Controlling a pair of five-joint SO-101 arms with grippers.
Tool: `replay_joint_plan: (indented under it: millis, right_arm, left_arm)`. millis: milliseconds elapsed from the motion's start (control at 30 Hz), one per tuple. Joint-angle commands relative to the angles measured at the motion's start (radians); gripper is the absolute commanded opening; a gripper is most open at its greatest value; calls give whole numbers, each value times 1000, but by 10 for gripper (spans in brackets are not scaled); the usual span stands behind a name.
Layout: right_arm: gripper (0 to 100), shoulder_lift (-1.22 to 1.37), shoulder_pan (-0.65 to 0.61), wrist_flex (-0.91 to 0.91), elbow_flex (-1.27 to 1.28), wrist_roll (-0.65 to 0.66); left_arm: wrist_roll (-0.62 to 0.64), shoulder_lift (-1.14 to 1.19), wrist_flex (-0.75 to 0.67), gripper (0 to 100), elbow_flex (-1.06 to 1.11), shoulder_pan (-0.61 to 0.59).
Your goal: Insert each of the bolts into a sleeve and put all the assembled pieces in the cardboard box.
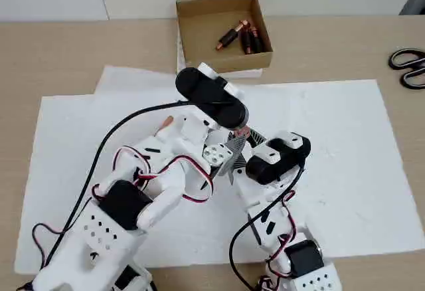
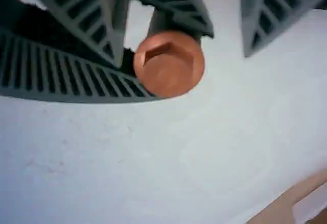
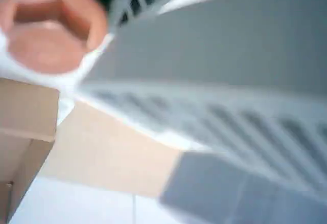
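A copper bolt (image 1: 242,131) with a hex socket in its head hangs over the white paper at mid-table, where both arms meet. My left gripper (image 1: 239,137) is open, and the left wrist view shows the bolt (image 2: 168,64) head-on among grey ribbed fingers (image 2: 76,81). My right gripper (image 1: 232,161) holds it from the near side, and the bolt head (image 3: 48,29) looms close in the right wrist view. The cardboard box (image 1: 199,25) stands at the back with several copper-and-black assembled pieces (image 1: 242,36) inside. Another copper piece (image 1: 164,125) lies partly hidden behind the left arm.
A white paper sheet (image 1: 345,145) covers most of the table. Black-handled scissors (image 1: 410,67) lie at the far right edge. The box corner (image 3: 25,132) is near in the right wrist view. Cables trail from both arms at the front.
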Motion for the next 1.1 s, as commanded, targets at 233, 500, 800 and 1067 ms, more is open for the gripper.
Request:
replay_joint_plan:
  millis: [233, 500, 800, 1067]
  right_arm:
    - [4, -18, 1, -28, -23, -11]
    - [4, -16, 67, -24, -15, -12]
    - [4, 65, 180, 18, -282, 32]
    - [4, 835, 185, -84, -944, 57]
  left_arm:
    - [-34, -34, 60, 147, -58, -264]
    - [31, -32, 126, 145, -90, -870]
    - [-86, -31, 460, 147, -251, -1215]
    - [-34, -31, 493, 145, -262, -1223]
